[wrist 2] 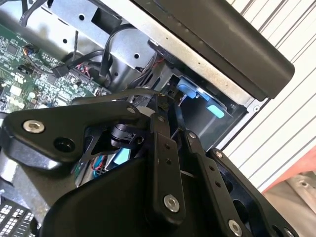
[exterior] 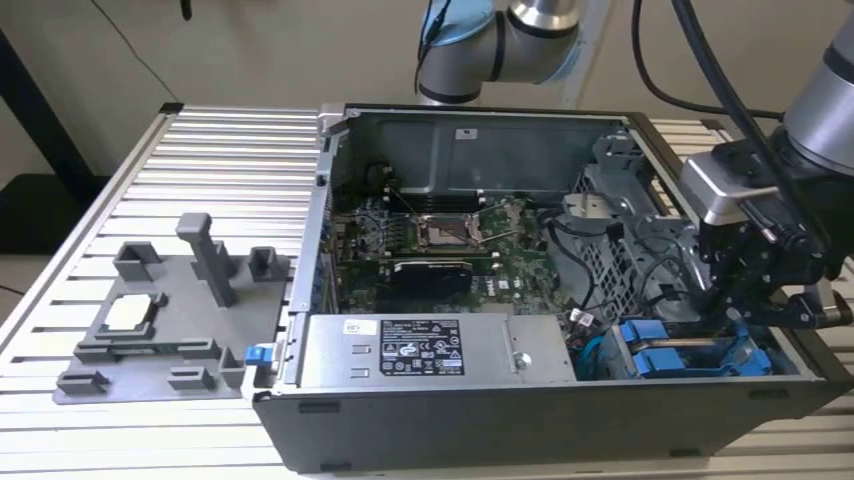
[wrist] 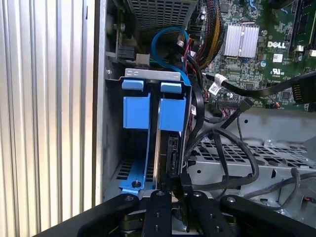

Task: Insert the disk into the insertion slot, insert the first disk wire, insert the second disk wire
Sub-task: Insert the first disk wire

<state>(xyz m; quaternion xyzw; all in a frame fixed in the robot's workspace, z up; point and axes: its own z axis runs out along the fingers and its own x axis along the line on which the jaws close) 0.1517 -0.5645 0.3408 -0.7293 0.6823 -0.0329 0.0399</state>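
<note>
The disk (wrist: 169,150) stands edge-on in the insertion slot (wrist: 154,74) of the grey drive cage, its blue carrier front (wrist: 173,113) next to a second blue carrier front with no drive behind it. My gripper (wrist: 176,191) sits at the disk's connector end, with its black fingers drawn together on a black disk wire plug (wrist: 184,181). Black wires (wrist: 232,148) run from there over the cage. In the second wrist view the gripper (wrist 2: 161,111) pinches the same black wire (wrist 2: 118,95). In the exterior view the gripper (exterior: 750,315) hangs over the blue carriers (exterior: 662,352) at the case's near corner, on the exterior view's right.
The open computer case holds a motherboard (exterior: 427,235) and a power supply (exterior: 414,350). A perforated grey cage wall (wrist: 247,158) and a looped blue cable (wrist: 163,37) lie close to the disk. A grey fixture plate (exterior: 160,320) rests on the slatted table (exterior: 227,150).
</note>
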